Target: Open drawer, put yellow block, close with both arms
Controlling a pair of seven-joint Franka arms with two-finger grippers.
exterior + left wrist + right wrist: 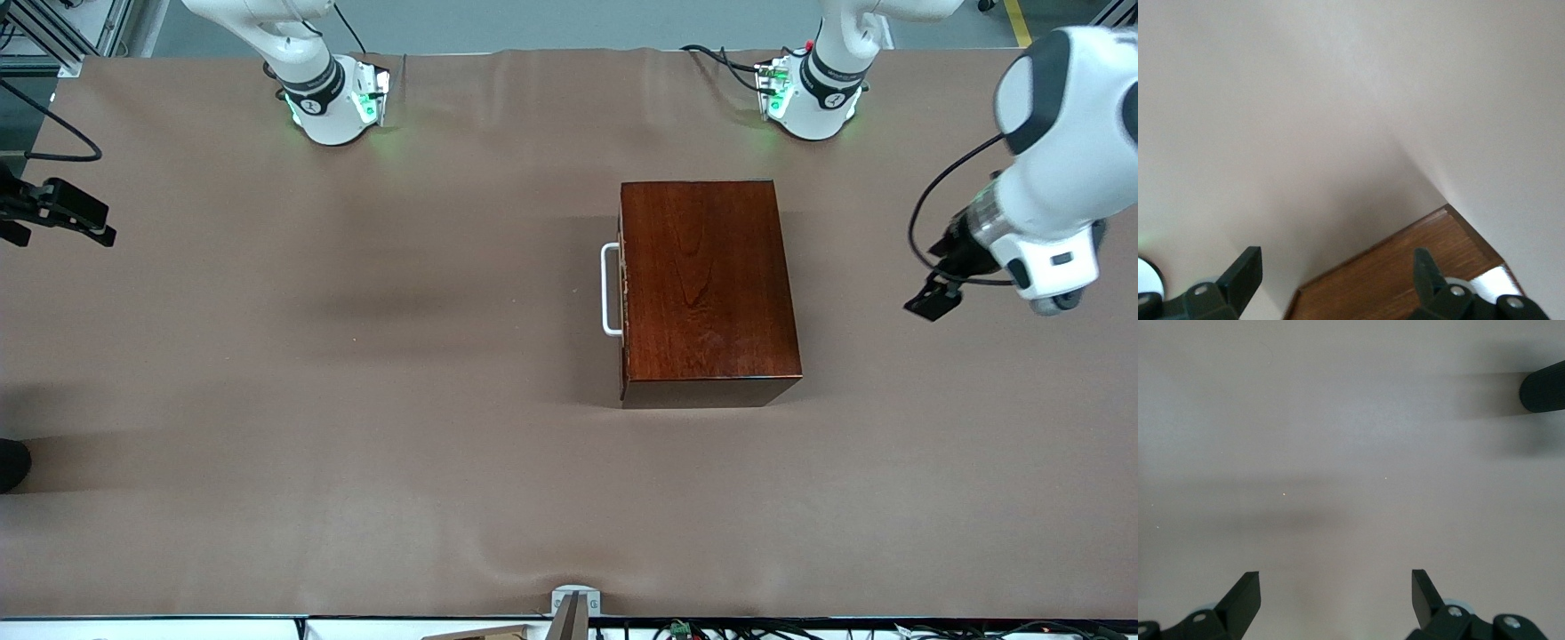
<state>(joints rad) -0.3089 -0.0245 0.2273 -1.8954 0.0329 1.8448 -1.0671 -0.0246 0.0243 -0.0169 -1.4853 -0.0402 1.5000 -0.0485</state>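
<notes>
The mahogany wooden box [707,289] stands mid-table with its drawer [623,293] shut. The white loop handle [610,290] faces the right arm's end of the table. The yellow block is out of view. My left gripper [930,300] hangs open and empty over the table beside the box, at the left arm's end. Its wrist view shows its gripper [1338,273] with a corner of the box [1405,280] below it. My right gripper [89,222] is over the table's edge at the right arm's end. It is open and empty in its wrist view [1336,593], over bare cloth.
A brown cloth [356,400] covers the table. A dark rounded object [11,464] sits at the table's edge at the right arm's end, and it also shows in the right wrist view [1543,387]. The arm bases [333,102] stand along the edge farthest from the front camera.
</notes>
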